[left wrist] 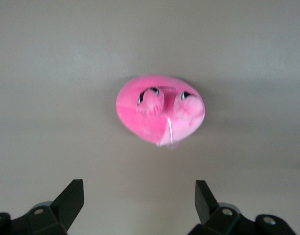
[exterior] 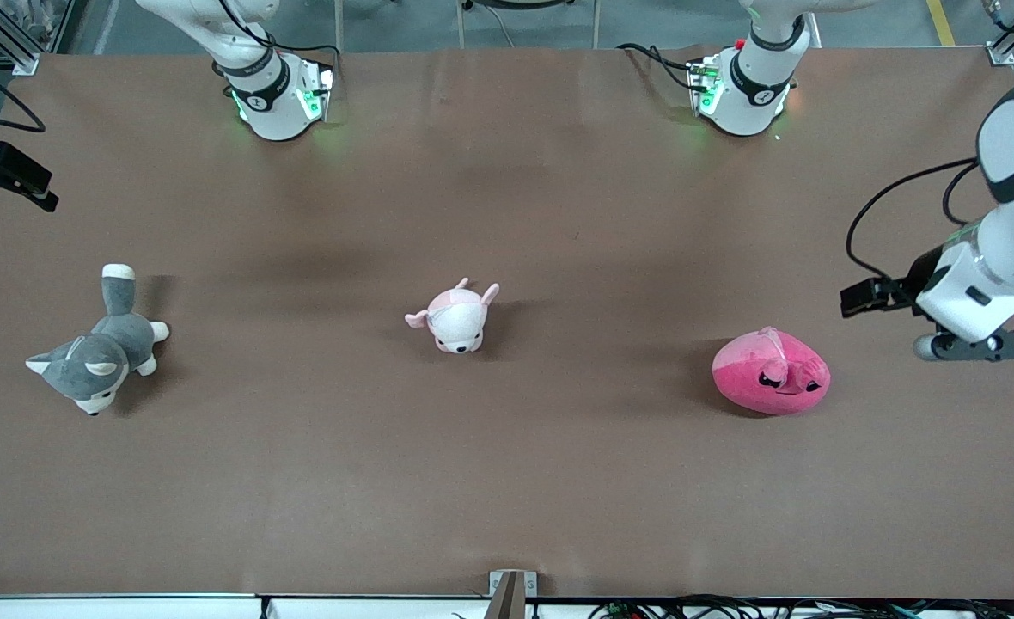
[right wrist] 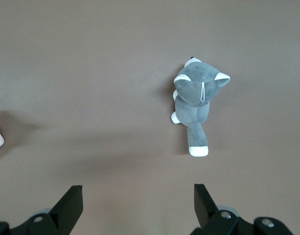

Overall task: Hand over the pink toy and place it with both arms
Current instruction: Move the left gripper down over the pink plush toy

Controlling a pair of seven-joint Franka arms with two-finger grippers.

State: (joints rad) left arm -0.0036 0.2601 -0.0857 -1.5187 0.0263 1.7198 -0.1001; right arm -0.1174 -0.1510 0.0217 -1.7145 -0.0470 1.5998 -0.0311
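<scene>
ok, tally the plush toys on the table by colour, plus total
Hot pink: 1, the pink toy, toward the left arm's end
Pale pink and white: 1, the small eared plush, mid-table
Grey and white: 1, the grey plush, toward the right arm's end
Total: 3

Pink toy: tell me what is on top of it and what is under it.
Nothing lies on the pink toy; the open left gripper hangs apart from it. It sits on the bare brown table; the patch beneath is covered.

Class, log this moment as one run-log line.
left gripper: open, above pink toy | right gripper: open, waiting | toy: on table
</scene>
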